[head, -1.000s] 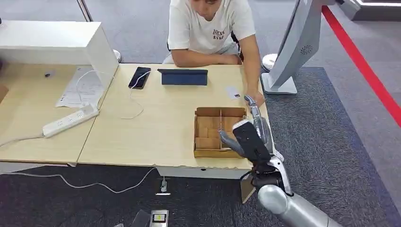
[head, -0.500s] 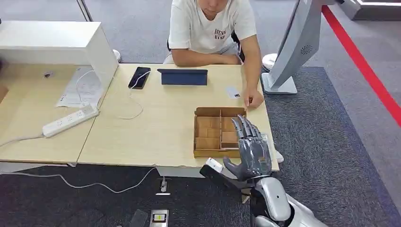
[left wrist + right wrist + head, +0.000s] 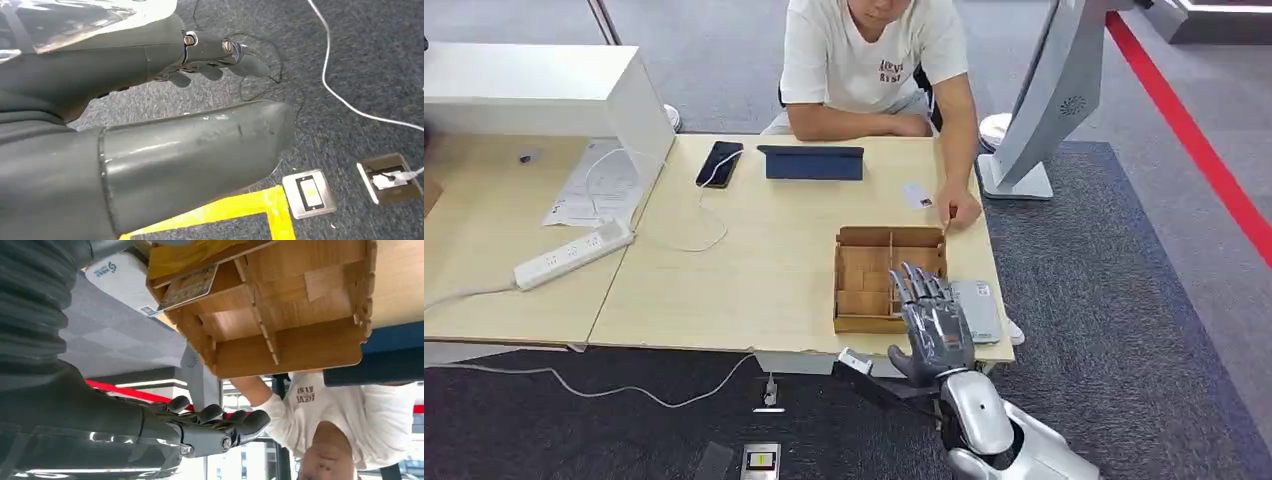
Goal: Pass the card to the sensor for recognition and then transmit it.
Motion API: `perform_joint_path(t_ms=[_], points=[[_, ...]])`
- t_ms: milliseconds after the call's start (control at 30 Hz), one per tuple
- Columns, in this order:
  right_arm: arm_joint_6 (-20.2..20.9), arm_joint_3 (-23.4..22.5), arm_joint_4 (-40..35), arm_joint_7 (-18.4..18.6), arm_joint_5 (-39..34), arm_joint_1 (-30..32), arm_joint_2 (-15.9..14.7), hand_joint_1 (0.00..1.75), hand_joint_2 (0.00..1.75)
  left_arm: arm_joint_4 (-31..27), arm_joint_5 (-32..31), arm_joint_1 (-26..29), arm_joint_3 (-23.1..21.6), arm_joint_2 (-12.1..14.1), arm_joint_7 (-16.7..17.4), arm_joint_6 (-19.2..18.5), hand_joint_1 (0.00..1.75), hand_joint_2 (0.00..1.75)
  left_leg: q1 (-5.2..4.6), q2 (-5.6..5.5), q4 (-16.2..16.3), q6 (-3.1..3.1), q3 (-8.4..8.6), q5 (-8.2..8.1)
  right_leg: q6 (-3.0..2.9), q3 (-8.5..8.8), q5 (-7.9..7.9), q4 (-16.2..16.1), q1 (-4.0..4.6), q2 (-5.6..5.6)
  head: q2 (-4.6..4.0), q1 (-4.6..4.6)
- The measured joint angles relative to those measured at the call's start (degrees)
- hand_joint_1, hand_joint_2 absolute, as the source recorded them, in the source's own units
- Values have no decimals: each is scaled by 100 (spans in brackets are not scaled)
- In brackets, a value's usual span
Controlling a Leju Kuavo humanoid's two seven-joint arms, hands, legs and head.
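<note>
Right hand (image 3: 934, 322) is held open and empty at the table's near right edge, fingers spread above the wooden box (image 3: 869, 275). A card (image 3: 189, 286) lies in its near compartment; fingers should be lowered squarely onto it before any pinch is attempted.

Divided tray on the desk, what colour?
Light brown, like wood or cardboard, the tray is darker than the pale desk. The head view shows it best.
</note>
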Motion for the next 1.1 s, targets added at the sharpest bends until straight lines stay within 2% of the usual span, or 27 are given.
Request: perform_joint_path(t_ms=[200,433,633,1100], points=[[15,196,666,-280,-286,-374,325,0,175,11,306,1,-4,-7,-72,9,0,0,0,1,0,0,-1,0,0,-1,0,1,0,0,0,2],[-15,400,1375,-230,-492,-736,575,0,175,11,472,-5,-87,-9,-90,31,0,0,-1,1,1,1,-1,2,1,-1,1,0,-1,-1,0,2],[-109,523,1734,-90,-571,-863,623,0,175,11,606,-3,-162,-7,-28,63,0,0,-1,0,1,1,-1,2,1,-1,1,0,-1,-1,0,2],[-686,684,2236,103,-737,-924,560,0,175,11,658,39,-380,42,39,96,0,0,-1,1,1,1,0,2,1,-4,1,-1,-1,0,0,2]])
